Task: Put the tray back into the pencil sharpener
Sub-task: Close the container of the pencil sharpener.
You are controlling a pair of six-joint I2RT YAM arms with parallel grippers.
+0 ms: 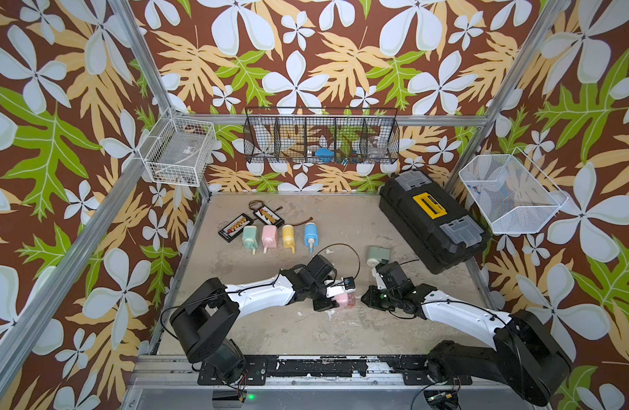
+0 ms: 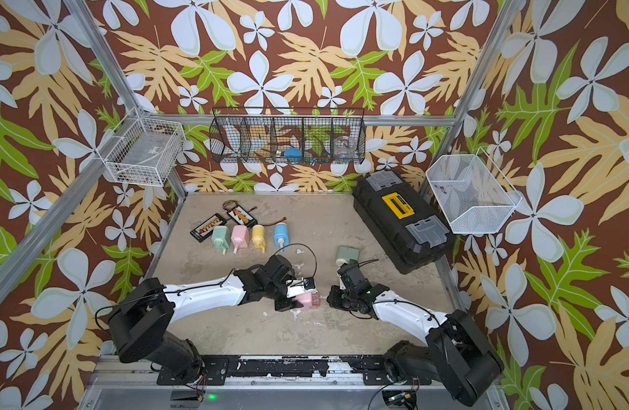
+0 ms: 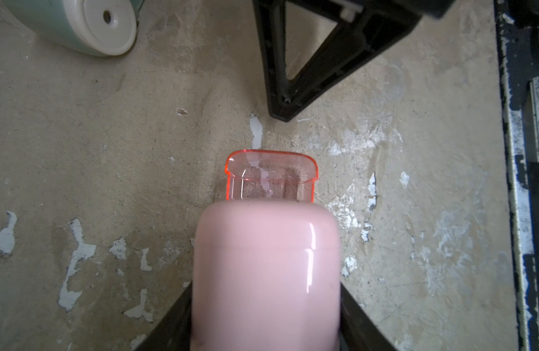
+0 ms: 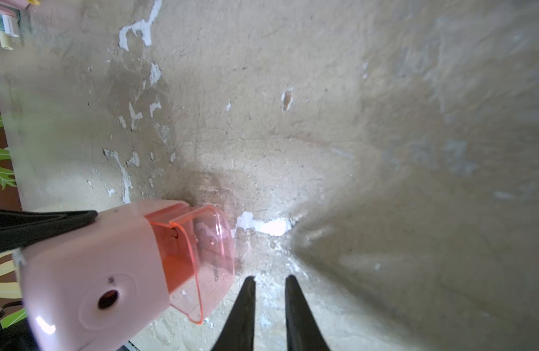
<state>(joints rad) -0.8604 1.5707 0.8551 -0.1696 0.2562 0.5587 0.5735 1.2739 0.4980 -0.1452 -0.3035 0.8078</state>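
My left gripper [image 1: 336,299] is shut on the pink pencil sharpener [image 1: 342,300] [image 3: 265,273], holding it just above the table near the middle front. The clear red tray [image 3: 271,179] [image 4: 207,258] sits partly inside the sharpener's end and sticks out toward my right arm. In both top views the tray [image 2: 316,300] shows as a pale pink tip. My right gripper [image 4: 269,281] [image 1: 365,296] hovers just beside the tray's outer end, its jaws a narrow gap apart with nothing between them. One of its fingers [image 3: 292,76] shows in the left wrist view.
A green sharpener [image 1: 378,255] lies behind my right gripper. Several coloured sharpeners [image 1: 277,236] stand in a row at the back left, beside two battery boards [image 1: 236,225]. A black toolbox [image 1: 430,220] fills the back right. Wire baskets [image 1: 322,140] hang on the walls.
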